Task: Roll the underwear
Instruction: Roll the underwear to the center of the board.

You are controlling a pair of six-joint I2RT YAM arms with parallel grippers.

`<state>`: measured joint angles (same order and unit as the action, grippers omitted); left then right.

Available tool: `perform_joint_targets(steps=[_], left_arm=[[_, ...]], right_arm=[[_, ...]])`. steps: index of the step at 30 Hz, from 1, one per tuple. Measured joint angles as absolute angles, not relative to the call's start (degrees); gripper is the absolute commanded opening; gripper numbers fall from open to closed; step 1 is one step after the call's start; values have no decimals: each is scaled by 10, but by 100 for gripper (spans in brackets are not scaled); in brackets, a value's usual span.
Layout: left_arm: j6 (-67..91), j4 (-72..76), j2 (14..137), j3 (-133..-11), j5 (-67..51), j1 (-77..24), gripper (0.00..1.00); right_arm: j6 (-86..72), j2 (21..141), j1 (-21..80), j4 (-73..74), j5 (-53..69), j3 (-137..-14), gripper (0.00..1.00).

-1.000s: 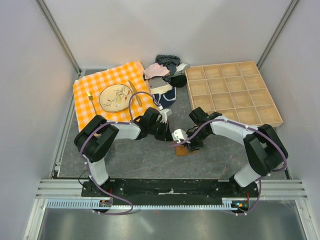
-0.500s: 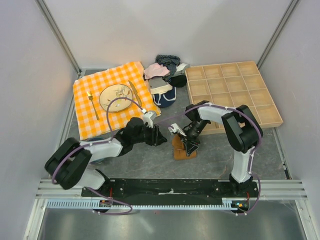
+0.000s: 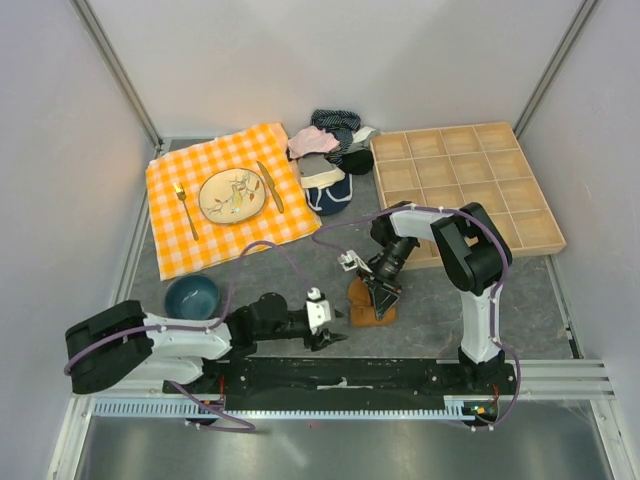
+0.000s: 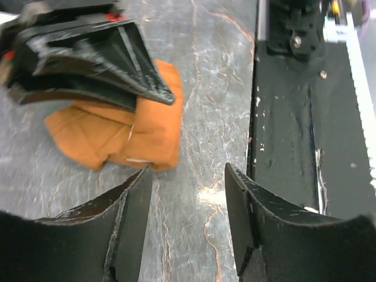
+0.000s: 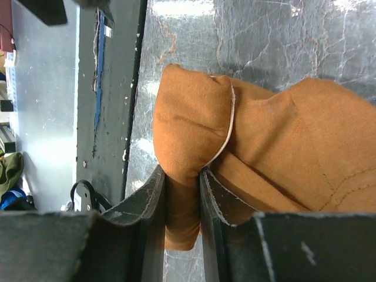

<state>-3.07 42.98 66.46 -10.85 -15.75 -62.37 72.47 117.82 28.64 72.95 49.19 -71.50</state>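
The underwear (image 3: 368,305) is seen as a folded bundle on the grey table (image 3: 290,285), near the front edge between the two arms. A fold of it, with the cream edge showing, is clamped between the jaws of the right gripper (image 3: 383,292). The left gripper (image 3: 338,330) is held low just beside the bundle, jaws apart, with nothing between them. A blue bowl (image 3: 192,296) sits near left; farther back, a checked cloth (image 3: 170,225), a heap of clothes (image 3: 325,150) and a wooden tray (image 3: 465,185) are laid out.

One orange checked cloth (image 3: 175,245) lies far left, bearing one plate (image 3: 232,195), one fork (image 3: 184,205) and one knife (image 3: 270,186); one blue bowl (image 3: 192,296) sits near left. One wooden tray (image 3: 465,185) lies far right, with one heap of clothes (image 3: 325,150) left of it. Near the middle are two grippers, the left gripper (image 3: 335,338) and the right gripper (image 3: 379,303), and one underwear (image 3: 357,300).
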Motion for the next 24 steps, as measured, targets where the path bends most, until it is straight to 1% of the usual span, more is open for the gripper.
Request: perform_joint_targets(steps=[2,7,11,14,17,18,20,21,24], left_arm=[[-88,420,693,-128,-151,-653,60],[-189,391,790,-209,-130,-679,60],[-238,377,852,-255,-105,-692,60],[-264,360,892,-283,-90,-698,57],[-281,350,920,-301,-74,-701,44],[-284,347,924,-306,-69,-701,27],[-287,340,933,-317,-58,-702,13],[-289,336,935,-320,-53,-703,2],[-288,325,936,-326,-44,-706,2]], right_arm=[[725,1180,286,732,492,-715,19],[725,1180,285,732,492,-715,20],[725,1180,284,732,492,-715,20],[725,1180,283,731,493,-714,22],[725,1180,283,729,493,-713,24],[725,1180,282,728,492,-711,25],[724,1179,279,726,492,-708,29],[724,1178,276,724,492,-706,31],[719,1166,272,714,490,-697,38]])
